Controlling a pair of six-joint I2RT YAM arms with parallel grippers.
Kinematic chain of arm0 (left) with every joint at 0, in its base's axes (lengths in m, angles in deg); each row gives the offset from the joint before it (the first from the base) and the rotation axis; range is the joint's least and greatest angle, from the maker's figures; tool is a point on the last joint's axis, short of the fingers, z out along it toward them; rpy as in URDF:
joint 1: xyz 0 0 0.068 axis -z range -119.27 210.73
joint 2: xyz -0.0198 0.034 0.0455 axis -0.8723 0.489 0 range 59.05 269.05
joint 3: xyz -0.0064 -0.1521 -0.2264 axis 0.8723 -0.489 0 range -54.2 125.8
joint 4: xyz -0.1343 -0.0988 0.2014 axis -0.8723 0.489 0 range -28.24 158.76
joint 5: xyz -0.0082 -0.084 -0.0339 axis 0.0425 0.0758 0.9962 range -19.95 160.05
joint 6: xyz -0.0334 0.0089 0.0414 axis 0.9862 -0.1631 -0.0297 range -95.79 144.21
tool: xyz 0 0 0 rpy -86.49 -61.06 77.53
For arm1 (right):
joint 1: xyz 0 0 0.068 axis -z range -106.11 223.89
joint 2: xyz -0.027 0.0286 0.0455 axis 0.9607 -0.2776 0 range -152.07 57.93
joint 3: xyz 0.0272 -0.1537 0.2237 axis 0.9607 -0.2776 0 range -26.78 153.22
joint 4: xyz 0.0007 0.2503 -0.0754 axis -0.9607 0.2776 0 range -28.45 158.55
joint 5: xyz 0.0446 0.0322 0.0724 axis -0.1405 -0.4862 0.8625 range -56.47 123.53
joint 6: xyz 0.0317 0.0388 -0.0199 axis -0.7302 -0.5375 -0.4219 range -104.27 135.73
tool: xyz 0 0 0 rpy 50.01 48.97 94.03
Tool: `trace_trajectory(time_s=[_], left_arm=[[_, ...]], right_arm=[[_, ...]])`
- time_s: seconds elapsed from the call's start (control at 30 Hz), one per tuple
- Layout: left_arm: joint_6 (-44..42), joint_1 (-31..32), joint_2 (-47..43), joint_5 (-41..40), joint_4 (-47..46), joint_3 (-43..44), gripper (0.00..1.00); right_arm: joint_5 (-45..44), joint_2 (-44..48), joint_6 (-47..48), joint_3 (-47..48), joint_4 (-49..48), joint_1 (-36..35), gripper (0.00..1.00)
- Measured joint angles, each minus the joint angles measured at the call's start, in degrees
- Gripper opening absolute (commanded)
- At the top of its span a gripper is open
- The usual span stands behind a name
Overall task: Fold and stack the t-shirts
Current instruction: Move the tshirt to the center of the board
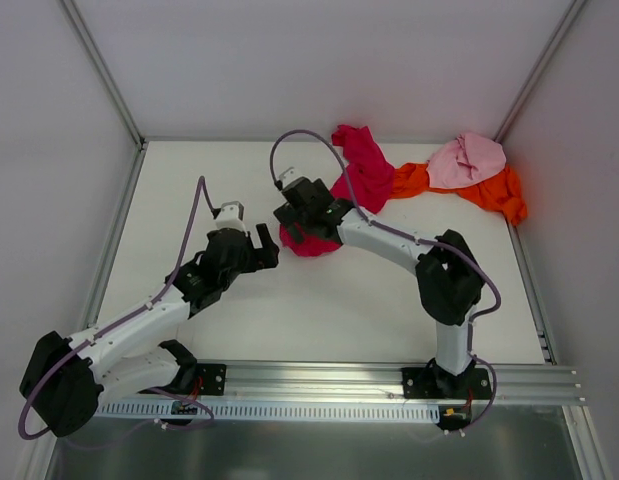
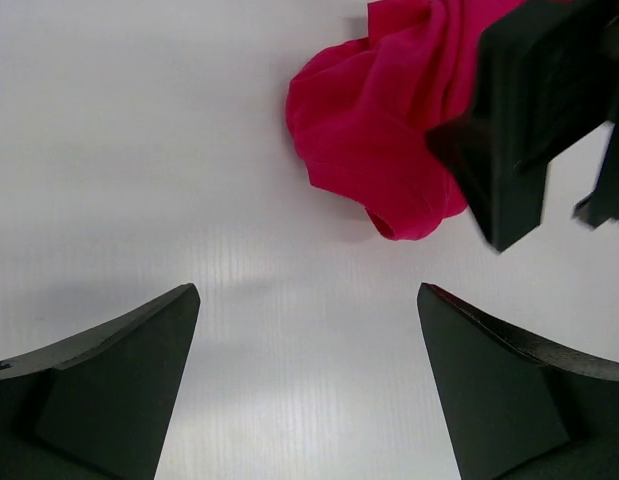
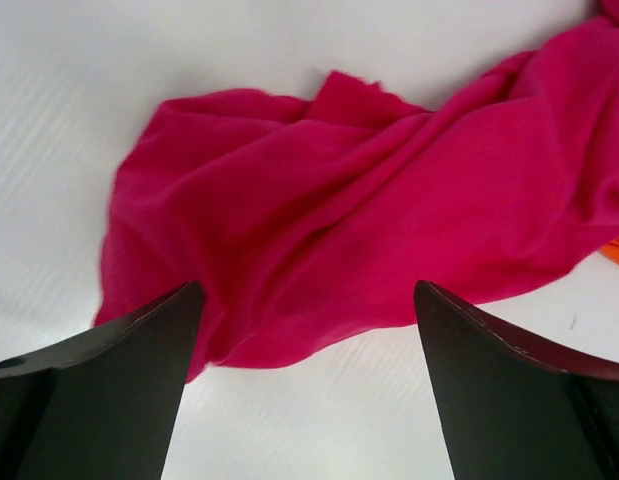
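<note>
A crimson-magenta t-shirt (image 1: pixel 361 165) lies crumpled in a long strip on the white table, its near end (image 3: pixel 369 210) bunched below my right gripper (image 1: pixel 292 226). My right gripper (image 3: pixel 307 288) stands open just above that end, and the cloth's edge lies on the table between its fingers, not pinched. My left gripper (image 1: pixel 268 246) hovers open a little to the left, over bare table (image 2: pixel 309 292), with the crimson shirt (image 2: pixel 374 130) ahead of it. A pale pink t-shirt (image 1: pixel 467 160) rests in a heap on a bright orange t-shirt (image 1: pixel 494 190) at the back right.
The right gripper's black body (image 2: pixel 539 120) fills the left wrist view's upper right, close to my left fingers. White walls with metal posts (image 1: pixel 107 85) enclose the table. A metal rail (image 1: pixel 339 375) runs along the near edge by the arm bases.
</note>
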Motion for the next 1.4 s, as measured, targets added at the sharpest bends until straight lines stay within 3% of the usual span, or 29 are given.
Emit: trace_trajectory(time_s=[0.17, 0.43, 0.6, 0.83, 0.9, 1.03, 1.07, 1.23, 1.4], left_arm=[[0.02, 0.0, 3.5, 0.66, -2.01, 0.26, 0.93], [-0.07, 1.09, 16.59, 1.18, -3.41, 7.08, 0.93], [-0.2, 1.14, 25.05, 2.01, -5.92, 12.79, 0.96], [-0.11, 1.14, 38.77, 5.05, -7.76, 21.05, 0.99], [0.04, 1.16, 41.29, 5.77, -7.72, 22.38, 0.9], [1.46, 1.16, 44.28, 7.08, -7.93, 23.98, 0.08], [1.66, 1.16, 44.52, 7.08, -7.69, 24.02, 0.0], [3.76, 1.44, 44.26, 3.15, -5.4, 24.04, 0.0], [7.98, 1.38, 36.94, -5.84, 0.46, 19.98, 0.0]], right_arm=[[-0.22, 1.86, -0.74, 1.97, 0.63, 9.66, 0.81], [2.05, 0.98, -6.1, 11.17, 3.54, 31.1, 0.81], [3.93, -6.56, -7.06, 19.39, 6.75, 32.83, 0.81], [6.88, -11.32, -7.15, 19.93, 10.8, 31.45, 0.82], [6.97, -11.3, -7.15, 19.93, 10.93, 31.89, 0.82], [6.99, -11.26, -7.17, 19.93, 10.95, 33.16, 0.82], [6.91, -11.26, -7.19, 19.93, 10.91, 33.42, 0.82], [6.51, -11.15, -7.82, 20.35, 11.54, 34.51, 0.82], [6.64, -11.19, -8.79, 21.9, 12.39, 34.8, 0.81]])
